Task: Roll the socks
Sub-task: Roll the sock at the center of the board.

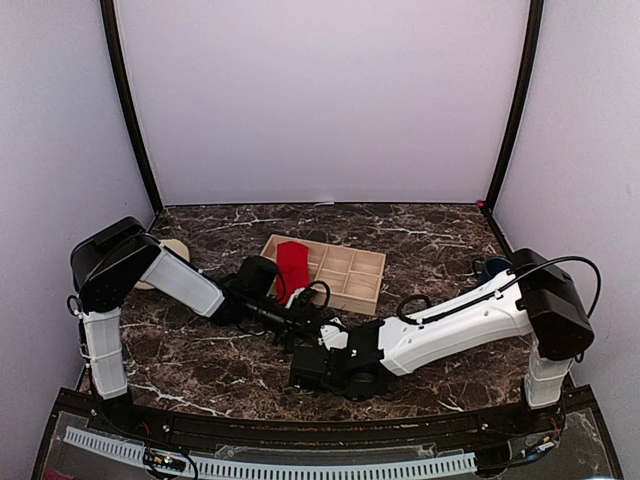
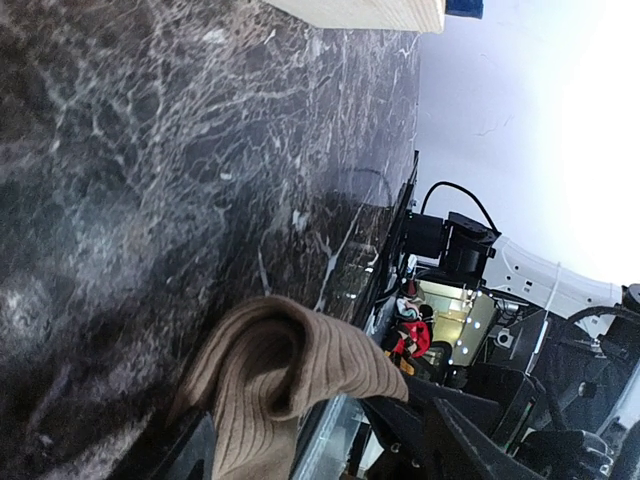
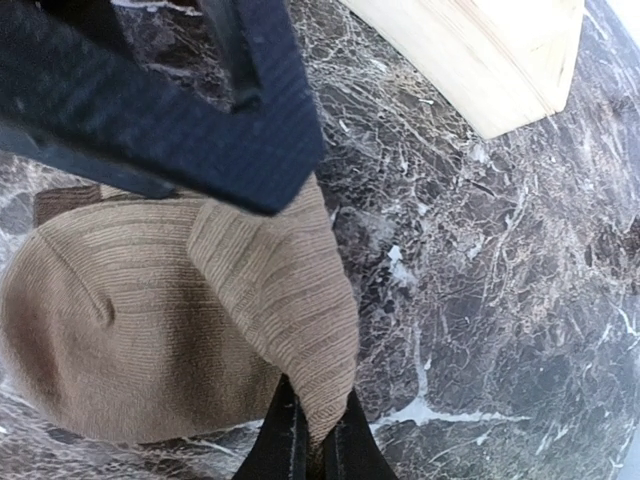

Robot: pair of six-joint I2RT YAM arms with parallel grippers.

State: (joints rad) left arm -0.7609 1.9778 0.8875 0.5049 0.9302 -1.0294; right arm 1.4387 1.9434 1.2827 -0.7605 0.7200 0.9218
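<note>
Right claw (image 3: 305, 445) nearly closed, pinching a fold of the tan sock (image 3: 150, 310) — left claw (image 2: 265, 445) touches it, grip unclear.

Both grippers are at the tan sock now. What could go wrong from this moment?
1. The right gripper pinches only a thin folded edge of the tan sock; the fabric might slip out and the fold could open.
2. The left gripper sits directly over the same sock, very near the right one, so the two could bump if either moves.
</note>
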